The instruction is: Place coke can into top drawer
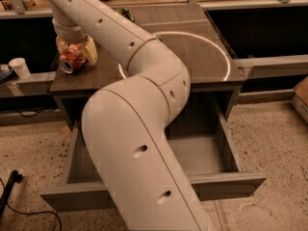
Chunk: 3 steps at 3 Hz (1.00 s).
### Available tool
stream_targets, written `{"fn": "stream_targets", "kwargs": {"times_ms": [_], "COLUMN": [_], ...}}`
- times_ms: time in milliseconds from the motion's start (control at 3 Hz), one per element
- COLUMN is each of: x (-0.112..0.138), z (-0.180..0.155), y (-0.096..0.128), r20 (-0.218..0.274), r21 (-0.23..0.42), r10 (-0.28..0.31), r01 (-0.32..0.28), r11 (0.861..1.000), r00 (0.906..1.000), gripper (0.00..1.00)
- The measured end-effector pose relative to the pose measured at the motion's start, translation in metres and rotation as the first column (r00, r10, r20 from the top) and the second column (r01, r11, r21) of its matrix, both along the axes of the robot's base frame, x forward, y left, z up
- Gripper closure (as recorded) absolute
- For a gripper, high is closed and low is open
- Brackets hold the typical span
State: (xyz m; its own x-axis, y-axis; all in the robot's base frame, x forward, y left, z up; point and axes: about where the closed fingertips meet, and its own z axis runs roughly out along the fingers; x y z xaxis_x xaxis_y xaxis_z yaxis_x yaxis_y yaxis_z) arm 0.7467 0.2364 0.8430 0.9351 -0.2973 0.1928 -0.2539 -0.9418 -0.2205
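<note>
Currently the grasp step is in hand. The hand [75,52] sits over the left rear corner of the desk [192,57], and its fingers [90,49] are closing around the coke can [71,60]. The can is tilted, with one silver end facing forward-left. The can is still on the desk surface.

The top drawer [231,184] stands pulled out below the desk front. Its tray is open to the camera, and the arm [139,153] covers its middle.

The next move calls for:
1. Raise the can clear of the desk edge.
2. Carry it forward and down over the open tray.
3. Lower it inside the drawer walls before letting go.

A paper cup [20,67] stands on the ledge to the left, well apart from the can.
</note>
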Motion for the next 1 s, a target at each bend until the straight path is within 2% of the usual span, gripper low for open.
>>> {"fn": "stream_targets", "kwargs": {"times_ms": [333, 667, 1000], "x": [0.002, -0.008, -0.031], "z": [-0.007, -0.004, 0.012], "y": [-0.006, -0.013, -0.027], "r20": [-0.027, -0.083, -0.127], "r21": [0.016, 0.091, 0.189], "r10": [-0.026, -0.035, -0.012], "r01": [0.026, 0.043, 0.036], "r11": [1.000, 0.995, 0.981], "r00": [0.9993, 0.9959, 0.9919], "gripper": [0.62, 0.86, 1.00]}}
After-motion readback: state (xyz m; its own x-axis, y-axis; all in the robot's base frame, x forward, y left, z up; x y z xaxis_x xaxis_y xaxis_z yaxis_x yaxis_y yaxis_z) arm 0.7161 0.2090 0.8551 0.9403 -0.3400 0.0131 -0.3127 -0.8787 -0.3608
